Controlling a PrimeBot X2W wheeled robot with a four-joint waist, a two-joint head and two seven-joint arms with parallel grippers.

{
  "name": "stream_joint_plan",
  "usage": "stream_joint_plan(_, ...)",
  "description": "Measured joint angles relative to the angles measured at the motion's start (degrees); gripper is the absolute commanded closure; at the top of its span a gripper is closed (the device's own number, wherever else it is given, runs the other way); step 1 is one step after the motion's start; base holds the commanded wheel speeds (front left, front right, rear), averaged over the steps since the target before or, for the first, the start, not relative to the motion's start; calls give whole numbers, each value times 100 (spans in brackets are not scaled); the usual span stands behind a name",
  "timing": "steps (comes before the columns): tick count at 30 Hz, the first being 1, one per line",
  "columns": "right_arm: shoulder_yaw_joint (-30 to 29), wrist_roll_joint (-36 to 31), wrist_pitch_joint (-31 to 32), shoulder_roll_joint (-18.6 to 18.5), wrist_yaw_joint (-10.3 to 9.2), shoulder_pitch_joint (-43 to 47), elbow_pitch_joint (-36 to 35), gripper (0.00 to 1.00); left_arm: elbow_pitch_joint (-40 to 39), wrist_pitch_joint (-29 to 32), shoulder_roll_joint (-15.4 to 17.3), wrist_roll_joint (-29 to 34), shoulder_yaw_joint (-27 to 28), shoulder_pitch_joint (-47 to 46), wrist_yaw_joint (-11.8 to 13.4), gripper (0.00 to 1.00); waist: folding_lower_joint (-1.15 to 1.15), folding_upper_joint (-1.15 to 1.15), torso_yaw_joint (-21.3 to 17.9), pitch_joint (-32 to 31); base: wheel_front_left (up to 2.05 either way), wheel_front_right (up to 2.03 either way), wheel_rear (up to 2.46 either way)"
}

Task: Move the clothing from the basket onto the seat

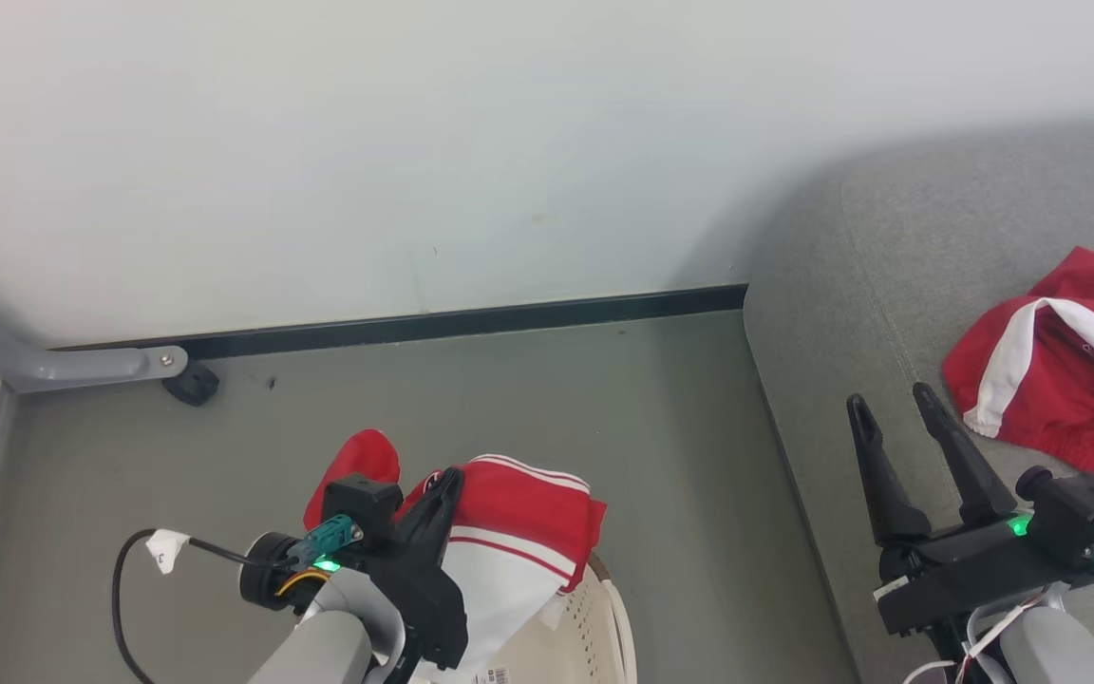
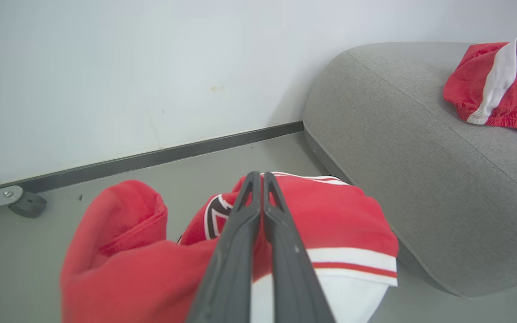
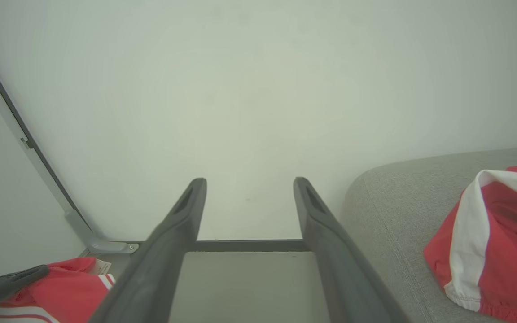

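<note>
basket (image 1: 590,622): mostly under clothing (image 1: 518,518), cut at bottom edge | second garment (image 1: 1069,399): cut at right edge

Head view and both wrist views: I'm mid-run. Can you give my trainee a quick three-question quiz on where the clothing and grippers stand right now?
1. True or false: the left gripper is shut on a soft red fabric garment with white stripes, held over the cream-white plastic basket.
2. Where does the second red garment with white trim lie? A) on the floor B) on the large grey fabric seat C) in the basket
3. Fill in: the right gripper is ___ and holds nothing.

Key: 1 true; 2 B; 3 open.
</note>
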Motion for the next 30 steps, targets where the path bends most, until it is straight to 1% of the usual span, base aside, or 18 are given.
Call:
stream_joint_plan(5,219,80,0,-52,0,187,-36,0,-546,-18,-11,-49,-62,29,0,100,0,0,118,-210,0,0,0)
stream_joint_plan(15,731,296,0,-197,0,221,-41,0,-1404,-30,-8,-91,-103,55,0,100,0,0,296,-438,0,0,0)
stream_joint_plan(21,1251,486,70,-314,0,247,227,0,-1774,-30,-7,-90,-188,67,0,100,1,1,414,-493,0,0,0)
stream_joint_plan(24,1544,567,176,-305,0,215,360,0,-1933,-30,-3,-90,-211,88,0,100,0,0,474,-522,0,0,0)
stream_joint_plan(30,1916,694,258,-287,0,-123,534,0,-2235,-30,4,-91,-279,199,0,100,1,1,589,-567,0,0,0)
